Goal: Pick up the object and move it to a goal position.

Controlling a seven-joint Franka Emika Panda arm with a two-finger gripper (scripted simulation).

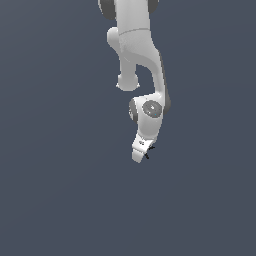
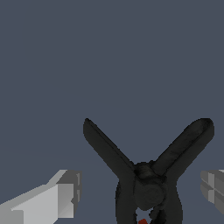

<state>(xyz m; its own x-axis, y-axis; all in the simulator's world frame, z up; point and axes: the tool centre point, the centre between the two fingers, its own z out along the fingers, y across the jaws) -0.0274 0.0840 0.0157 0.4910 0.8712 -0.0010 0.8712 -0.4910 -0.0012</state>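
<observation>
The gripper (image 2: pixel 140 192) stands with its fingers (image 2: pixel 61 197) spread wide, the black spring clamp (image 2: pixel 146 175) sitting between them, untouched. In the exterior view the clamp is only a dark speck beside the white hand. Nothing's grasped yet, I'd say; closing, lifting and carrying all remain.

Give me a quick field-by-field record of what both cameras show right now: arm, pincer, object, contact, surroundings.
arm: white arm reaching down from the top of the exterior view
pincer: pincer open, one finger on each side of the clamp
object: small black clamp with two splayed handles and a red spot; in the exterior view only thin black prongs show beside the pincer tip
contact: fingers apart from the clamp, gaps visible on both sides
lifted or resting: cannot tell
surroundings: plain grey-blue ground; no goal marker seen
</observation>
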